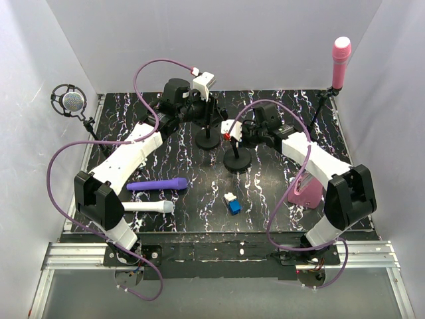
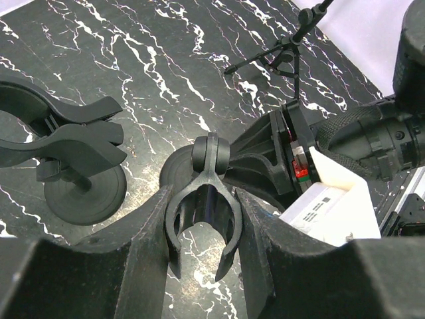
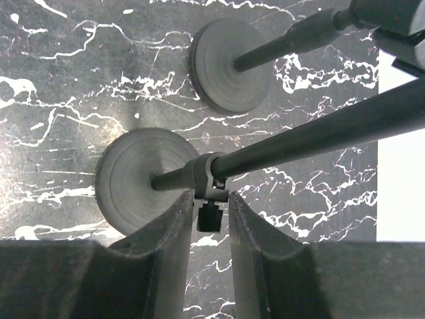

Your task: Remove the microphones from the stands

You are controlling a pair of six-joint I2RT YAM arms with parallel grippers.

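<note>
left gripper (image 2: 202, 232) fingers press against both outer sides of an empty c-shaped microphone clip (image 2: 199, 189), its open mouth facing the camera; the round base of its stand (image 2: 174, 174) shows behind, on a black white-veined tabletop (image 2: 133, 60); a second stand (image 2: 85, 196) carrying a spring clamp (image 2: 63, 133) stands left, apart; right gripper (image 2: 262, 163), bearing a white camera block (image 2: 332, 199), lies just behind the clip, fingertips hidden; tripod legs (image 2: 279, 56) at top right.

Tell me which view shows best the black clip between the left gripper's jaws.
The left wrist view: the empty C-shaped clip fills the centre, the left gripper jaws against its sides. In the top external view the arm hides it. The right wrist view shows stand rods and bases, no clear clip.
</note>
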